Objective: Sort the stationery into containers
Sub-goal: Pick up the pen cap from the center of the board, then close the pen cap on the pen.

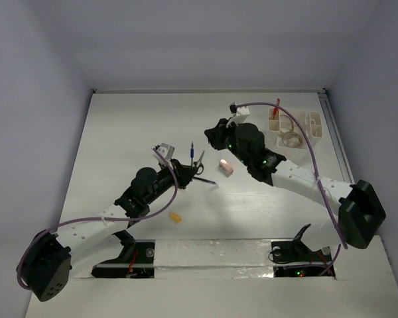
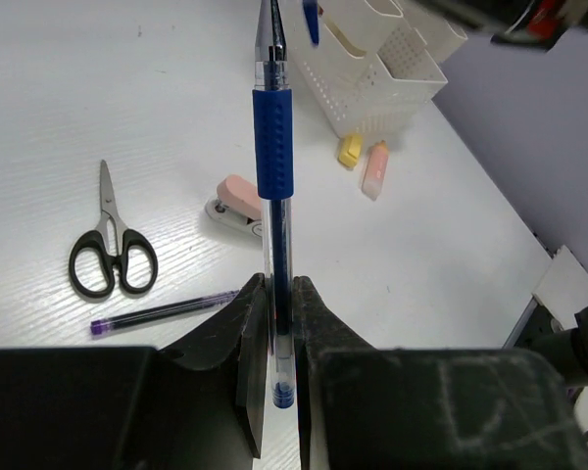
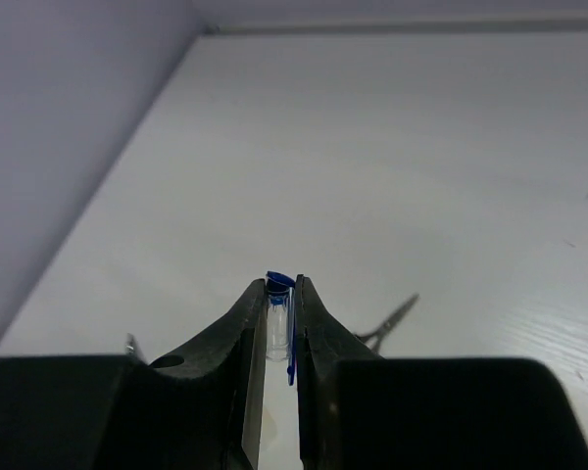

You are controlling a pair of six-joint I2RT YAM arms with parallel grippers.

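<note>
Clear slim barrel, ribbed blue rubber sleeve on blue pen (image 2: 274, 157), tip toward twelve o'clock. Pinched near its tail by left gripper (image 2: 277, 294), jaws all but closed on it. Clear cap (image 3: 277, 315) with blue clip nipped in right gripper (image 3: 279, 294), jaws narrowly apart. White perforated organiser (image 2: 377, 83) at one o'clock of pen; black-handled scissors (image 2: 111, 257) at nine. Matte white wood-grain bench (image 2: 98, 98), pale lilac walls (image 3: 69, 117).

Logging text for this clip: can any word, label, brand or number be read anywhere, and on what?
No text can be read.
The blue pen: no print shows on its barrel.
The left gripper: faint pale scratches on its housing, not legible as letters.
The white organiser: no label shows.
</note>
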